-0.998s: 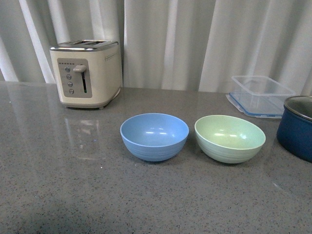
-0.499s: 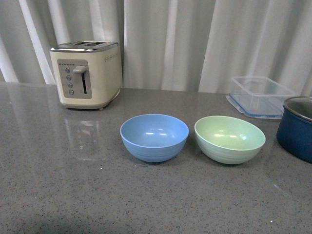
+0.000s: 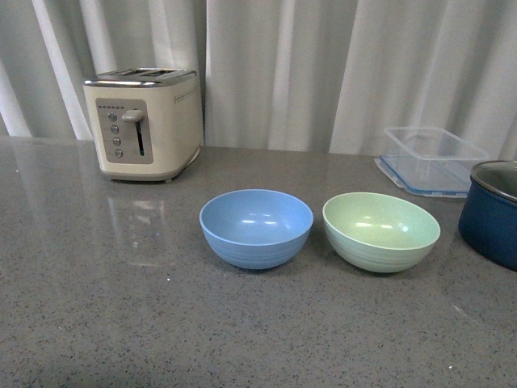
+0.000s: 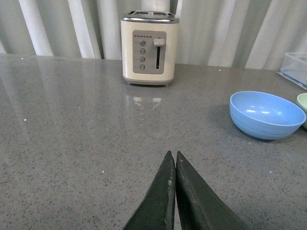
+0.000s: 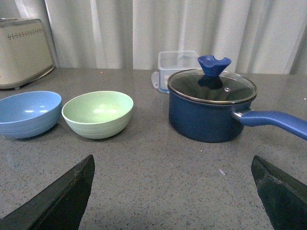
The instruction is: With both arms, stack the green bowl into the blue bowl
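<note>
The green bowl (image 3: pixel 381 230) sits upright near the middle of the grey surface (image 3: pixel 121 323), just beside the blue bowl (image 3: pixel 256 227), on the side nearer the right edge, with a small gap between them. A toaster (image 3: pixel 145 121) stands by the back edge. The left jaws are pressed together, holding nothing. The right jaws are spread wide apart, low over the surface

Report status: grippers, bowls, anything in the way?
Left gripper shut, empty; right gripper open, empty. Green bowl beside blue bowl on counter, apart, not stacked. Nothing between them; navy pot sits just past green bowl.
</note>
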Action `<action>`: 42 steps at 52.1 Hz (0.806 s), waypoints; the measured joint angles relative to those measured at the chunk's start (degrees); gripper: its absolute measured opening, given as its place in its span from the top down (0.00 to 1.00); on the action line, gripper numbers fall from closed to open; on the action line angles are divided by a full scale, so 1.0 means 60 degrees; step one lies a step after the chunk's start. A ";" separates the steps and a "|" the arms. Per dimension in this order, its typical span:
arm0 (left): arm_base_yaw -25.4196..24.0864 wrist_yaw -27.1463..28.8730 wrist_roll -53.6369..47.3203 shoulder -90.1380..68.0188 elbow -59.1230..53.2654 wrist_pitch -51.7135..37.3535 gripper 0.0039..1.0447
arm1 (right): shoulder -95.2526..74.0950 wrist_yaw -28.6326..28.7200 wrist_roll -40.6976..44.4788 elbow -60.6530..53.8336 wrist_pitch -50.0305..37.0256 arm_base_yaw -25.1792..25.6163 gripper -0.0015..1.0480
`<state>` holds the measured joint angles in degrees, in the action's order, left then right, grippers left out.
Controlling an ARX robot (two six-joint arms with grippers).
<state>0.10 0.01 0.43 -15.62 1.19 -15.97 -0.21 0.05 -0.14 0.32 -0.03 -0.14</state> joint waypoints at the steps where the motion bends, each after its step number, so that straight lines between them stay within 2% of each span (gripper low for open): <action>1: 0.0000 0.0000 0.0000 0.0080 0.0000 0.0102 0.97 | 0.0000 0.0000 0.0000 0.0000 0.0000 0.0000 0.10; 17: 0.0000 0.0000 0.0000 0.1002 0.0004 0.1020 0.97 | 0.0000 0.0000 0.0000 0.0000 0.0000 0.0000 0.10; 23: 0.0000 0.0000 0.0000 0.2171 0.0004 0.2528 0.97 | 0.0000 0.0000 0.0000 0.0000 0.0000 0.0000 0.10; 37: 0.0000 0.0004 0.0000 0.2565 0.0004 0.2656 0.97 | 0.0000 0.0004 0.0000 0.0000 0.0000 0.0000 0.10; 42: 0.0000 0.0004 0.0004 0.2565 0.0004 0.2656 0.79 | 0.0000 0.0004 0.0000 0.0000 0.0000 0.0000 0.10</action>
<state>0.10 0.03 0.45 -0.23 1.21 -0.03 -0.21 0.08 -0.14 0.32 -0.03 -0.14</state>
